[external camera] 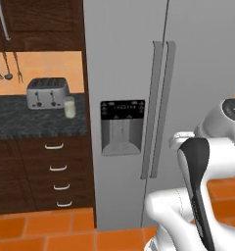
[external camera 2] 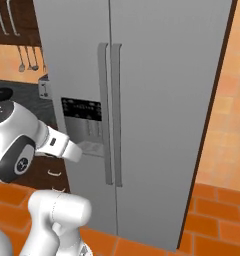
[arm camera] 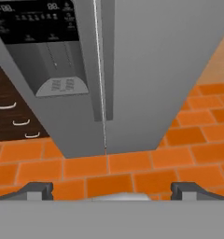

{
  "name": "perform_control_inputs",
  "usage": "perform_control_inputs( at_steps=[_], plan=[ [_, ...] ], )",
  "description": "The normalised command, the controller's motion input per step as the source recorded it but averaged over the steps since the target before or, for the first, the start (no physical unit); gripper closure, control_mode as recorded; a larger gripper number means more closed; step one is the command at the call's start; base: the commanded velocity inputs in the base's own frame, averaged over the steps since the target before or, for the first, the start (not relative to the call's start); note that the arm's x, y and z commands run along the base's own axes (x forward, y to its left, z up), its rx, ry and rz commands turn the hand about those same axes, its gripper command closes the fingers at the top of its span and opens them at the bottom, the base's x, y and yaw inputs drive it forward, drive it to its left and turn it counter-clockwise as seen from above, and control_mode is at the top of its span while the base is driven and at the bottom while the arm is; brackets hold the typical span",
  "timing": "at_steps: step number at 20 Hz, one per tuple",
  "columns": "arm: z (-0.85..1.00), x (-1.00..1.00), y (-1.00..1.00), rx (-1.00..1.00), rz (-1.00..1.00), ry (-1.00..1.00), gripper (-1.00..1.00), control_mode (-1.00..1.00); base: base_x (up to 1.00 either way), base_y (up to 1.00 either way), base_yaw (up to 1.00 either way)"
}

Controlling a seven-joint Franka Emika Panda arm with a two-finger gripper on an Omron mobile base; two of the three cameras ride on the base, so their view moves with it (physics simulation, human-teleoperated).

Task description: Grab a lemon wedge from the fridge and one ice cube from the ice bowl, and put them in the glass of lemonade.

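- The silver four-slot toaster (external camera: 46, 92) stands on the dark speckled stone bench (external camera: 21, 120), with the small clear glass of pale lemonade (external camera: 69, 107) just beside its right end. Risk: a later drop-off approach may clip the toaster or tip the glass, because the two stand so close together.
- The tall grey side-by-side fridge (external camera: 129, 59) is shut; the lemon wedge is presumably inside, out of sight. Its black dispenser panel (external camera: 122, 110) sits left of the two long vertical bar handles (external camera: 158, 108). Risk: a reach aimed too far left meets the panel recess instead of a handle.
- The handles run side by side with a narrow gap between them. Risk: the tool may straddle both bars or catch the wrong one, so the wrong door swings.
- The tool (arm camera: 112, 190) stands wide and empty, fingertips (arm camera: 39, 190) well apart, pointing down at the orange tiled floor (arm camera: 132, 172) before the fridge foot. Risk: from this low aim, the lift to handle height may brush the door face.
- The white arm (external camera: 198, 176) stands near the doors. Risk: an opening door may strike it unless the base gives room.
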Motion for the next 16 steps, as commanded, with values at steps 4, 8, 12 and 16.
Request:
perform_control_inputs(
  at_steps=[4, 8, 12, 16],
  plan=[
    [0.00, 0.00, 0.00, 0.00, 0.00, 0.00, -1.00, 1.00, -0.77, 0.25, 0.00],
    [0.00, 0.00, 0.00, 0.00, 0.00, 0.00, -1.00, 1.00, -0.08, 0.00, 0.00],
    [0.00, 0.00, 0.00, 0.00, 0.00, 0.00, -1.00, 1.00, 0.00, -0.05, 0.00],
    [0.00, 0.00, 0.00, 0.00, 0.00, 0.00, -1.00, 1.00, -0.02, -0.01, 0.00]
  ],
)
